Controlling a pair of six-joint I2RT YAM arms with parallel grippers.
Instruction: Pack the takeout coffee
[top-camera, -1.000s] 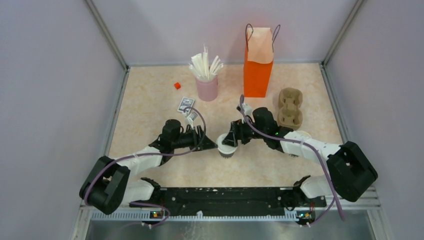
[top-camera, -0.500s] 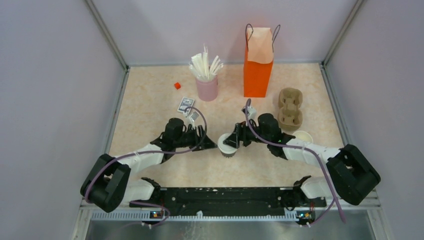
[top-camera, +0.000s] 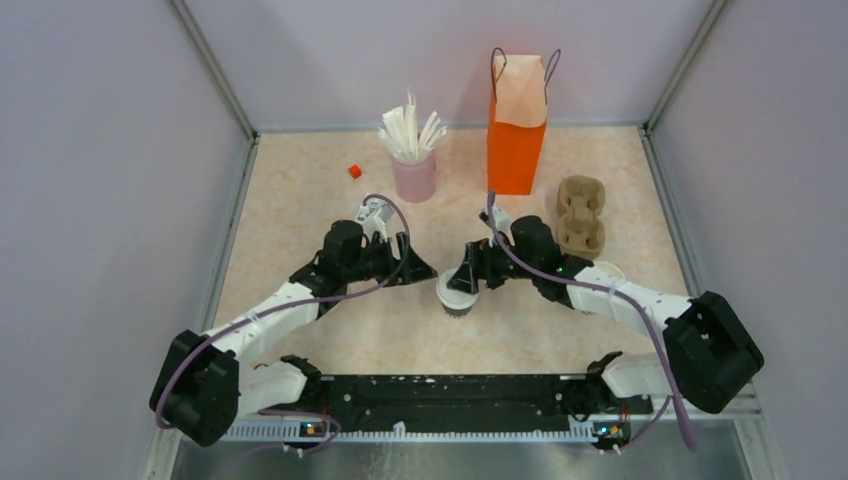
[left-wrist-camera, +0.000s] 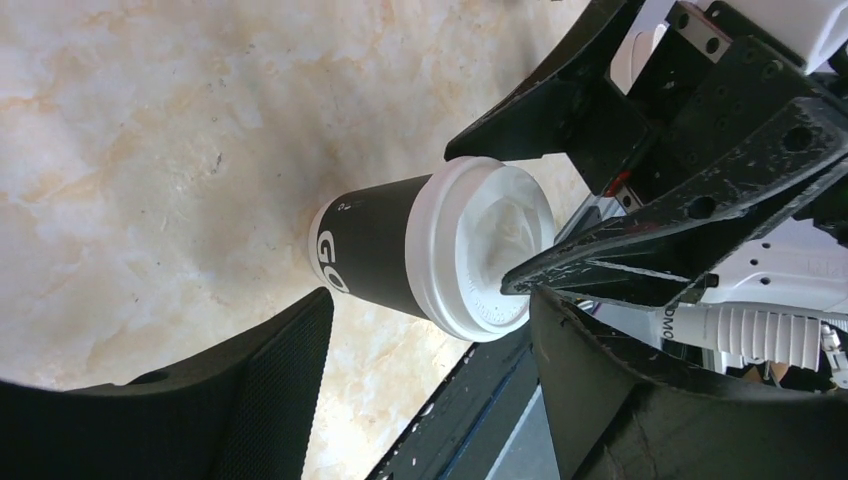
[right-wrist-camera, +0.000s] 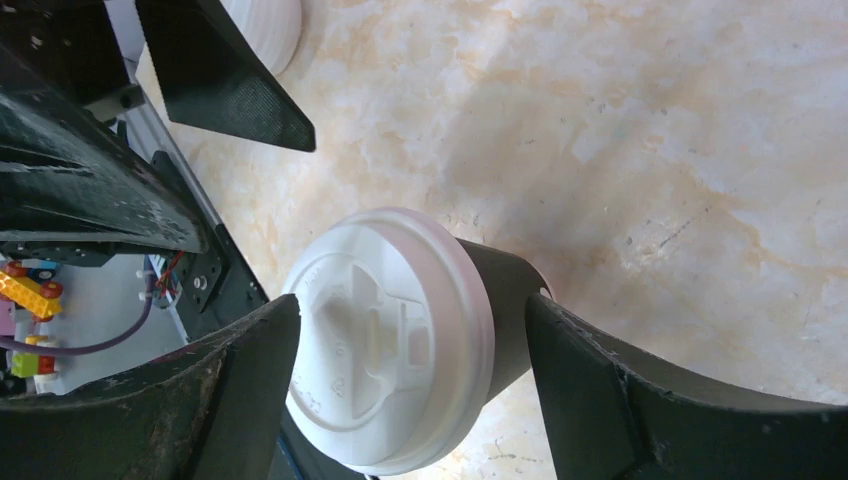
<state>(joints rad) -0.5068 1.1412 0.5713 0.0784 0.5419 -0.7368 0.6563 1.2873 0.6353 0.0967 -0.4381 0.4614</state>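
The left arm reaches low across the table (top-camera: 300, 220), the left gripper (left-wrist-camera: 430, 300) spread wide and empty. Just beyond its tips the takeout coffee (left-wrist-camera: 370, 250) stands upright at mid-table. The right arm stretches in low from the other side, and the right gripper (right-wrist-camera: 410, 305) straddles the lidded cup; whether it grips cannot be told.

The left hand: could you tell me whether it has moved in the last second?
Yes; the left hand moved up-frame, toward the pink straw cup.
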